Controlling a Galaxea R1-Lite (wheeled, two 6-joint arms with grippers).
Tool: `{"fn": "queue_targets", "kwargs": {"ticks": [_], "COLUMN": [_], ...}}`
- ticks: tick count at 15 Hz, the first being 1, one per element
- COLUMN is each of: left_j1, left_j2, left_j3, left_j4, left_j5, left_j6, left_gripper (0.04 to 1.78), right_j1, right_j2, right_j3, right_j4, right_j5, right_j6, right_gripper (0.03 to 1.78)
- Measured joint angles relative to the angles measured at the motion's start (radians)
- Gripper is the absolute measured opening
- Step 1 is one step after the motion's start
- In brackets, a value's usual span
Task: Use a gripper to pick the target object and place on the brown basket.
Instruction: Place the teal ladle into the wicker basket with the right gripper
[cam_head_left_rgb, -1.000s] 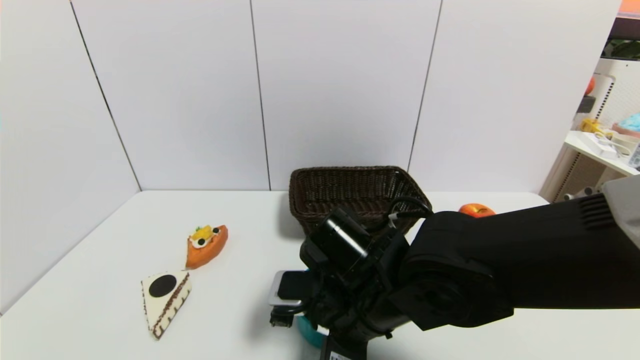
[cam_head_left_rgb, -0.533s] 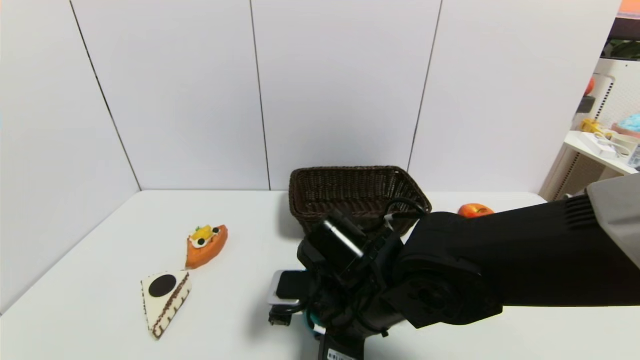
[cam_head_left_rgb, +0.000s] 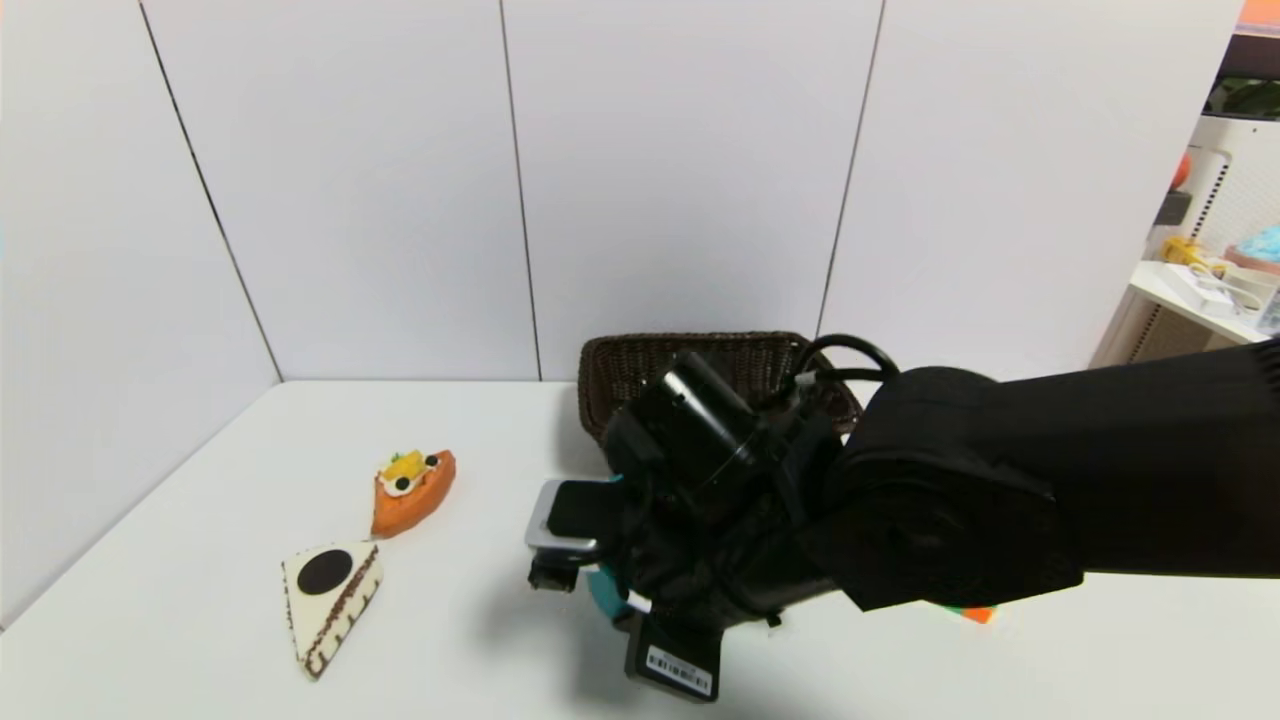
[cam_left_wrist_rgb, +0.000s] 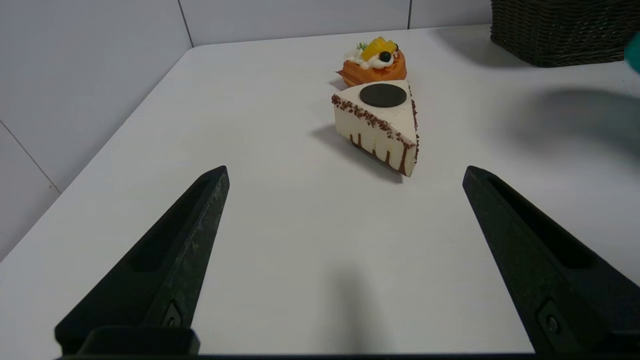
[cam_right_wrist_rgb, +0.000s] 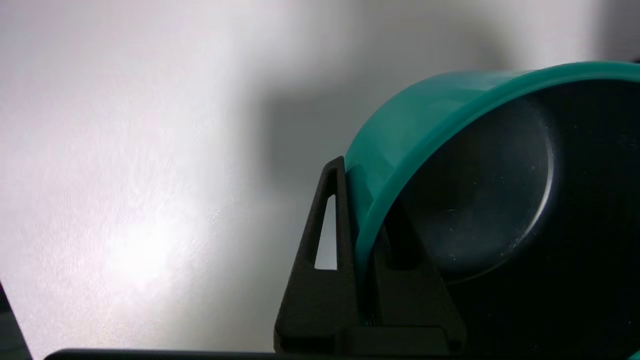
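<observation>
Over the table's left side the left gripper (cam_left_wrist_rgb: 345, 172) hangs idle, fingers spread wide on nothing; mid-table the right gripper (cam_right_wrist_rgb: 357, 240) pinches the teal saucepan (cam_right_wrist_rgb: 425, 130) by its rim, raised off the table; keep the pinch firm, clear the brown basket (cam_head_left_rgb: 640, 365) rim behind.

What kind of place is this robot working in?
Probably a robot test station in a lab: a bare white tabletop boxed in by plain white panel walls, set with toy props like a white triangular cake slice and a dark brown wicker basket.
</observation>
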Motion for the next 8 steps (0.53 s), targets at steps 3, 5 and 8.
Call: {"fn": "queue_targets", "kwargs": {"ticks": [3, 5, 8], "left_j1": [0.000, 0.000, 0.000], "left_j2": [0.000, 0.000, 0.000], "left_j3": [0.000, 0.000, 0.000], "left_j4": [0.000, 0.000, 0.000], "left_j5": [0.000, 0.000, 0.000], "left_j6": [0.000, 0.000, 0.000], "left_gripper": [1.69, 1.69, 1.69], "right_j1": [-0.039, -0.088, -0.196], "right_j2": [-0.030, -0.038, -0.006], "right_j3": [-0.127, -0.233, -0.376], "right_j4": [0.000, -0.003, -0.014], "right_j5": [-0.035, -0.060, -0.061], "right_j6": [0.000, -0.009, -0.092], "right_gripper": [0.13, 0.13, 0.13]}}
